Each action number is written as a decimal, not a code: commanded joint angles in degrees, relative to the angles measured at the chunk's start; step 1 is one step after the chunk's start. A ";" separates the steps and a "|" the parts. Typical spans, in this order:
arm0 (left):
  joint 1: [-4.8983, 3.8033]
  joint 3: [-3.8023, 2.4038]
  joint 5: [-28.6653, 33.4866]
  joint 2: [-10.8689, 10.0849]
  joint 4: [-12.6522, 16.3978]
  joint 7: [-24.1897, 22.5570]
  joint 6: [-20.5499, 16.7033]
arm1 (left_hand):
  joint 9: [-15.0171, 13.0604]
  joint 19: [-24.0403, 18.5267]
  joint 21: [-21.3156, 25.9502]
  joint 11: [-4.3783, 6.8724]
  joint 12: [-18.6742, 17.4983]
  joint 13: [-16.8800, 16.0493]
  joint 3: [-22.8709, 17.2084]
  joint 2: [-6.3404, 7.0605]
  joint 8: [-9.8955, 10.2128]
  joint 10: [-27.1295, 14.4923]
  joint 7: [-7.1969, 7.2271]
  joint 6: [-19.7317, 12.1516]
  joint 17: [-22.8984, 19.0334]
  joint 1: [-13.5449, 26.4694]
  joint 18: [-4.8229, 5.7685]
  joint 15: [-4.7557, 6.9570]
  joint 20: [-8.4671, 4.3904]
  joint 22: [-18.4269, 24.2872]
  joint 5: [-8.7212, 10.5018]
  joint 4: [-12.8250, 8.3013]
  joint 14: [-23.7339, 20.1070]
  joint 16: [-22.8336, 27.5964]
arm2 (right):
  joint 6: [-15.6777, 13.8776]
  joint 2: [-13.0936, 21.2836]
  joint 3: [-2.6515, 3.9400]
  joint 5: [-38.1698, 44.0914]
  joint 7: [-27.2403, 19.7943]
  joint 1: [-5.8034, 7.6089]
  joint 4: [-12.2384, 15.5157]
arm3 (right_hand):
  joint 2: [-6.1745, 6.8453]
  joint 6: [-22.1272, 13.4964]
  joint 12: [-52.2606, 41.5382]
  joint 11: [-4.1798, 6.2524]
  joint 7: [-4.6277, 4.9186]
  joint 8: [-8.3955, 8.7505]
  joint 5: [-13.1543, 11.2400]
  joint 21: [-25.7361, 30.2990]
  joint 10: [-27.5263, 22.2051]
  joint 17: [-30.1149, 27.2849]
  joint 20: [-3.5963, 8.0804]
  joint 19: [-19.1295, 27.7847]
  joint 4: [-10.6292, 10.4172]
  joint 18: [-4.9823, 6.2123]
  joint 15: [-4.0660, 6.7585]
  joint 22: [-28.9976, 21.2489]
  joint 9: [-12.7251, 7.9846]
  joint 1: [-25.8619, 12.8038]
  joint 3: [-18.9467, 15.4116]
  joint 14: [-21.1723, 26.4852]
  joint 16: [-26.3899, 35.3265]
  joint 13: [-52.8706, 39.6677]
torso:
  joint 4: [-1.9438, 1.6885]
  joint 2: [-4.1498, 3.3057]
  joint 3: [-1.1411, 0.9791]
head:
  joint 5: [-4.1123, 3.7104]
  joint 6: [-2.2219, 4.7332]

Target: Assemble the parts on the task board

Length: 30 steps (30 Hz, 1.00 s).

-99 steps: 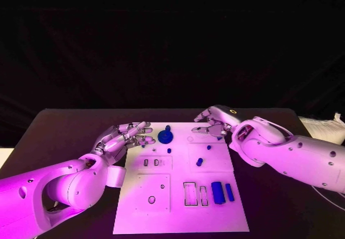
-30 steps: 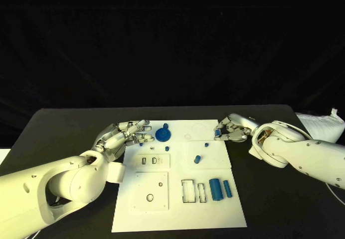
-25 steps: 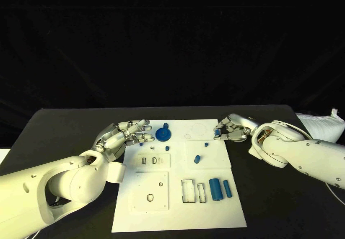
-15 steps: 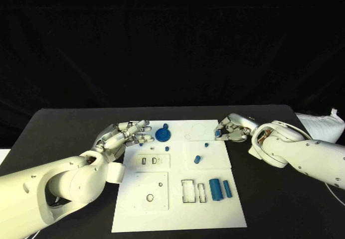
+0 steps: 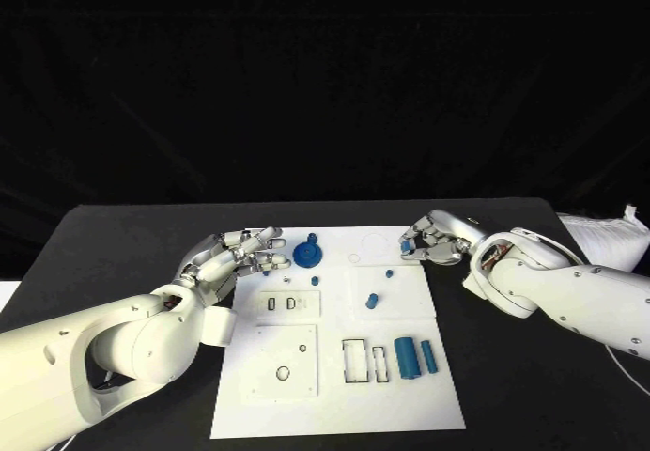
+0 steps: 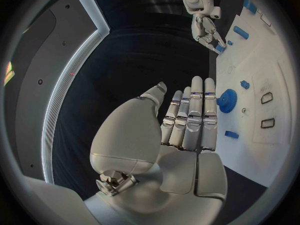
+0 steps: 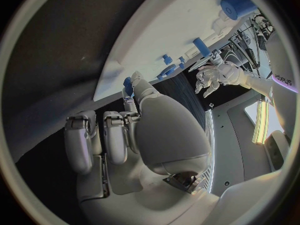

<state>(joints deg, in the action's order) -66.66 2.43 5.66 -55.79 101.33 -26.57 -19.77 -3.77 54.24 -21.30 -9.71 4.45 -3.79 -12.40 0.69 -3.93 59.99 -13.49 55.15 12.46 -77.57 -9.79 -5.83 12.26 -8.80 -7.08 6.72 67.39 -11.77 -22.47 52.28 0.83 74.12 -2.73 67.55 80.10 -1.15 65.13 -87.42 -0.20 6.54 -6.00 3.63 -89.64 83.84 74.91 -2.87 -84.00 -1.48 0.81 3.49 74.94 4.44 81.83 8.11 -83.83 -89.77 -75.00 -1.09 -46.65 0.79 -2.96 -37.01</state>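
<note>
Blue part (image 5: 408, 246) pinched by right hand (image 5: 436, 241)

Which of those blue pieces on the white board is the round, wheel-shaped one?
The blue gear at the task board's far end, just beyond the left hand. It is a flat disc; the other blue pieces are small pegs or long bars like the thick cylinder.

Black counter (image 5: 135, 235) under everything, matte and dark. White crumpled bag (image 5: 603, 240) at its right edge, just beside the counter's far right corner. Black backdrop (image 5: 325, 94) behind, along the far side.
</note>
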 commanded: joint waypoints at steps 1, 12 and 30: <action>-0.01 -0.02 0.03 0.10 0.05 -0.15 1.20 | 0.06 -0.47 0.13 -0.10 -0.33 0.10 0.05 -0.04 0.25 -0.37 0.05 -0.25 0.05 -0.31 -0.58 -0.32 -0.01 0.06 -0.03 -0.12 -0.22 0.39 | -0.92 0.20 0.20 -1.52 2.14 0.40 1.55 | -1.52 3.46 0.69 0.59 -2.51 -1.23 0.52 -0.36 5.18 15.09 0.25 -6.00 -0.39 -0.81 0.38 15.06 1.65 -0.02 0.21 -6.17 -0.23 -13.52 | -0.05 0.07 0.05 | 0.01 0.09; 0.00 -0.02 0.62 0.55 -0.98 -0.16 1.66 | 0.07 -0.49 0.14 -0.13 -0.36 0.10 0.04 -0.05 0.27 -0.44 0.02 -0.32 0.07 -0.29 -0.58 -0.34 0.00 0.07 -0.03 -0.13 -0.24 0.41 | 1.43 -2.57 0.33 1.35 11.46 2.40 10.41 | -1.86 2.28 1.65 0.15 -1.96 -0.18 1.26 -0.36 4.89 15.09 0.09 -6.00 -0.88 -0.81 0.08 15.06 1.44 -1.61 0.97 -6.17 -0.23 -13.11 | -0.27 0.42 0.19 | 1.18 -0.47; 0.09 -0.02 2.34 1.02 -3.21 -1.04 2.45 | 0.06 -0.51 0.14 -0.12 -0.35 0.09 0.01 -0.09 0.25 -0.43 0.03 -0.30 0.08 -0.27 -0.57 -0.35 0.01 0.08 -0.04 -0.13 -0.26 0.43 | 5.68 -13.94 -1.15 17.50 17.44 -1.23 11.21 | -1.52 2.06 2.04 0.03 -1.82 0.16 0.93 -0.36 4.77 15.09 -0.03 -6.00 -0.71 -0.81 -0.04 15.06 1.40 -1.92 1.26 -6.17 -0.23 -12.95 | -0.97 1.46 1.05 | 3.43 -2.55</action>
<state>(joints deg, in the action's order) -66.57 2.44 7.48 -54.92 98.08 -26.68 -18.73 -3.77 54.24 -21.30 -9.71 4.45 -3.75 -12.40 0.69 -3.93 59.99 -13.49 55.15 12.50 -77.57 -9.79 -6.03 12.27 -8.81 -7.08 6.72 67.19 -11.54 -18.81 38.55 -0.30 86.76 11.84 66.47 91.49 -2.33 65.10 -85.59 -0.22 6.52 -5.66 4.77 -89.64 83.85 74.94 -2.87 -84.00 -2.20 0.82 3.48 74.92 4.43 80.59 9.12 -83.82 -89.77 -75.21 -1.97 -45.37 1.62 0.32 -39.30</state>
